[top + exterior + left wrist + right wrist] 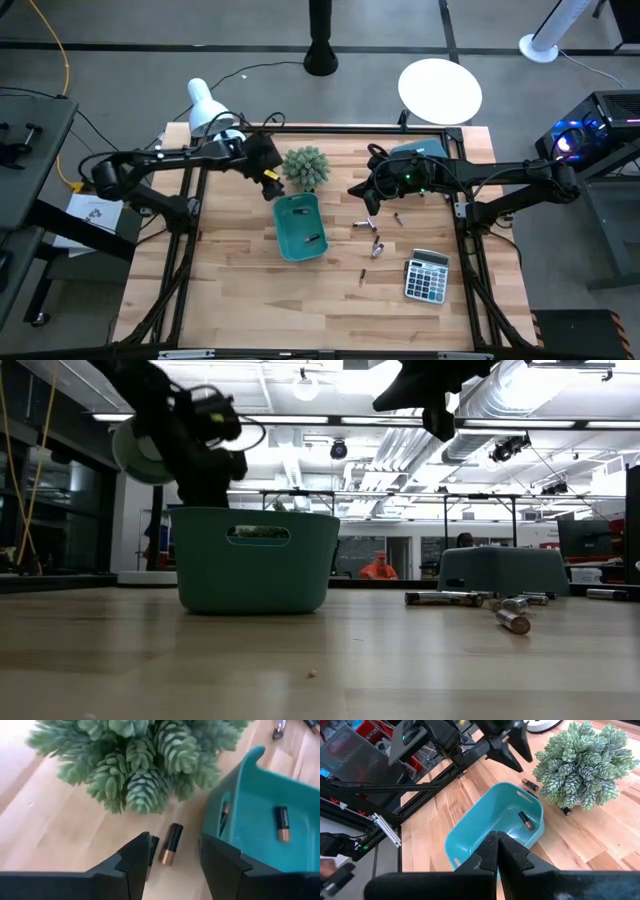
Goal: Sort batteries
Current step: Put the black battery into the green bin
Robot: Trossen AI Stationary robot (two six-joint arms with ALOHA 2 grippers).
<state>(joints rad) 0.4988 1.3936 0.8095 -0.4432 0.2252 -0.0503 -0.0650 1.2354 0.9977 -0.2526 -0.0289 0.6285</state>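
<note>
**So, two batteries are on the wood right next to the tray**

Nearest the front edge of the table (240, 320) sits the grey calculator (427, 276), off to the right side. Just behind it is a loose scatter of batteries (377, 246) lying on the wood, a few dark, a few pale, all well apart from the tray.

Middle of the table: the teal tray (299, 226) with at least one copper-ended battery (526, 820) lying flat inside on its floor.

Right behind the tray's back rim, between it and the spiky green plant (306, 167), two dark batteries (170, 844) with copper ends are lying on the bare table, outside the tray. The left gripper (172, 857) is hanging over that exact spot with its fingers spread apart and nothing pinched between them; the batteries show in the gap.

The right gripper (497, 847) is up in the air above the scattered batteries, fingers pressed tight together, carrying nothing.

Farther back there's a second teal tray (420, 150) near the far right corner
</note>
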